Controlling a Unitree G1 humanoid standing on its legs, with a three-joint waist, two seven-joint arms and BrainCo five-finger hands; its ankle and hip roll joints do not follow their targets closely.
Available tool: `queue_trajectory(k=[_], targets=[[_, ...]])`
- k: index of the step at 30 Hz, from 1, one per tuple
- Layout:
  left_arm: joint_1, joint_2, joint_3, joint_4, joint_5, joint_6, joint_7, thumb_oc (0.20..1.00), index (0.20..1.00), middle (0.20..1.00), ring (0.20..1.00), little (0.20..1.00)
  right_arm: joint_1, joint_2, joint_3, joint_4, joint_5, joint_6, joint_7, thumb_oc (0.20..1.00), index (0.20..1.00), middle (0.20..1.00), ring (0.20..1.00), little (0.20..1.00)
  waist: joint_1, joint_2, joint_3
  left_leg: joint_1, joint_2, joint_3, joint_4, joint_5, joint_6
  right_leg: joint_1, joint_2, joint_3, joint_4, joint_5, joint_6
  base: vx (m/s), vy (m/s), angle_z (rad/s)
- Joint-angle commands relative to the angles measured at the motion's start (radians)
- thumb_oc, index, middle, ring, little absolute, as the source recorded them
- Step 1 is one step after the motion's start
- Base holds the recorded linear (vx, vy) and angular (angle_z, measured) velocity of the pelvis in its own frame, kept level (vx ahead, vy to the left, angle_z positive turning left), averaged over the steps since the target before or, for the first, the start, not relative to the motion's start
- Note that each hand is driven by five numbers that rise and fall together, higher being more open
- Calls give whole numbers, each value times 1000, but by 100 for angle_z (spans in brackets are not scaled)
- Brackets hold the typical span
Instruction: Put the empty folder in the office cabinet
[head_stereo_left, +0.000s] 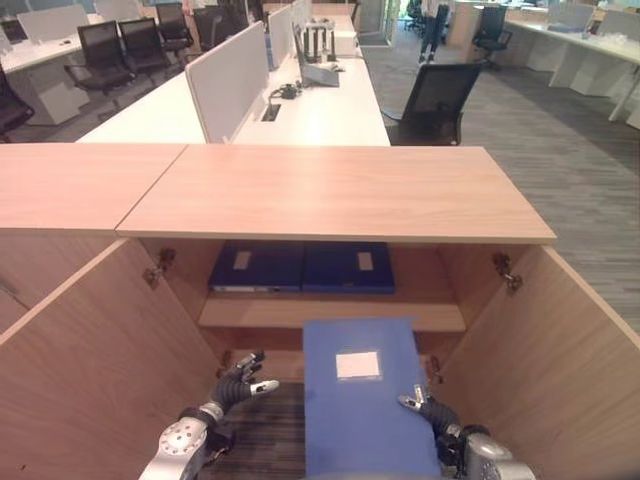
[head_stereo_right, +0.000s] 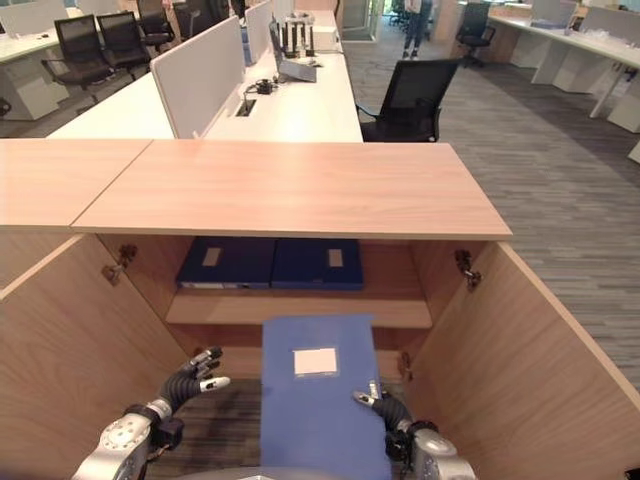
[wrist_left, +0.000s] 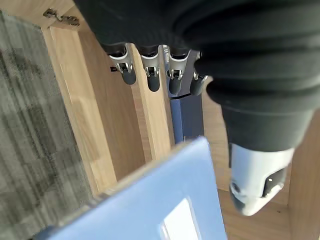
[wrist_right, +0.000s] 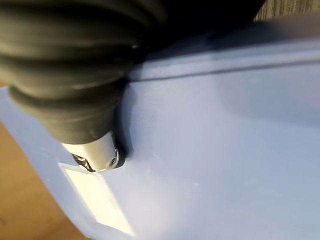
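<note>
Folder balance is the risk: it hangs flat before the open cabinet, its far edge at the shelf, with right hand fingers curled on one edge. Left hand, fingers relaxed, stands apart, so it could tip or catch the shelf lip.

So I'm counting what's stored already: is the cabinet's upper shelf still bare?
No. Two dark blue folders lie flat side by side on the upper shelf, behind the lighter blue folder being brought in.
</note>
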Motion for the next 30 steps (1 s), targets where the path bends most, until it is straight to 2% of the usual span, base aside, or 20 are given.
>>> queue_trajectory(k=[1, 4, 6, 10, 16, 19, 20, 21, 24, 28, 30], targets=[[-65, 15, 27, 14, 18, -26, 8, 1000, 1000, 1000, 1000, 1000, -32, -3, -1, 20, -100, -4, 0, 200, 200, 200, 200, 200, -4, -25, 15, 27, -42, -58, 4, -118, 26, -27, -11, -30, 8, -4, 41, -11, -44, 3], [-68, 11, 28, 20, 10, -28, 25, 1000, 1000, 1000, 1000, 1000, -44, 2, -32, 8, -81, -14, -35, 200, 200, 200, 200, 200, -3, -23, 16, 26, -41, -61, 4, -116, 26, -28, -10, -30, 8, -5, 40, -2, -42, 5], [-78, 2, 18, 38, -22, -29, 53, 1000, 1000, 1000, 1000, 1000, -59, 22, -69, -57, -13, -30, -78, 200, 200, 200, 200, 200, -3, -17, 20, 20, -37, -62, 4, -110, 23, -31, -8, -34, 8, -6, 37, 3, -64, 9], [-87, -2, -3, 50, -45, -25, 78, 1000, 1000, 1000, 1000, 1000, -81, 34, -73, -158, 39, -50, -109, 200, 200, 200, 200, 200, -2, -11, 27, 9, -34, -68, 4, -104, 18, -39, -6, -41, 10, -6, 35, -5, -64, 8], [-89, 0, -50, 23, -142, -27, 103, 1000, 1000, 1000, 1000, 1000, -126, 34, -59, -297, 114, -88, -135, 200, 200, 200, 200, 200, 1, 4, 59, -16, -7, -102, 14, -94, 6, -82, 7, -43, 87, -47, 10, -8, -100, 14], [-90, 4, -62, 24, -181, -27, 108, 1000, 1000, 1000, 1000, 1000, -141, 16, -61, -342, 137, -106, -144, 200, 200, 200, 200, 200, 3, 3, 97, -103, 1, -118, 165, -124, -18, -98, 11, -63, 127, -80, -15, -49, -107, 35], [-82, 2, -68, 21, -203, -26, 108, 1000, 1000, 1000, 1000, 1000, -144, 1, -63, -363, 139, -113, -147, 200, 200, 200, 200, 200, 6, 3, 116, -159, -5, -112, 260, -133, -30, -92, 12, -77, 128, -89, -28, -31, -98, 57], [-81, 2, -70, 22, -207, -26, 110, 1000, 1000, 1000, 1000, 1000, -147, -7, -66, -363, 137, -113, -149, 200, 200, 200, 200, 200, 6, 3, 124, -190, -6, -107, 296, -128, -33, -87, 8, -86, 125, -92, -31, -17, -51, 56], [-70, 0, -68, 26, -213, -22, 115, 1000, 1000, 1000, 1000, 1000, -153, -22, -70, -354, 125, -108, -152, 200, 200, 200, 200, 200, 7, 2, 133, -242, -1, -97, 312, -105, -36, -82, 0, -101, 116, -93, -27, 27, 31, 20], [-38, 2, -36, 38, -201, -21, 124, 1000, 1000, 1000, 1000, 1000, -155, -33, -76, -335, 111, -109, -153, 200, 200, 200, 200, 200, 29, 9, 131, -297, 36, -138, 172, 5, -44, -78, 8, -70, 102, -100, -19, 97, 91, -9], [-36, 2, -28, 45, -197, -25, 131, 1000, 1000, 1000, 1000, 1000, -158, -41, -76, -324, 100, -108, -156, 200, 200, 200, 200, 200, 35, 14, 134, -308, 39, -152, 147, 16, -47, -76, 8, -60, 102, -106, -18, 76, 89, -17]])
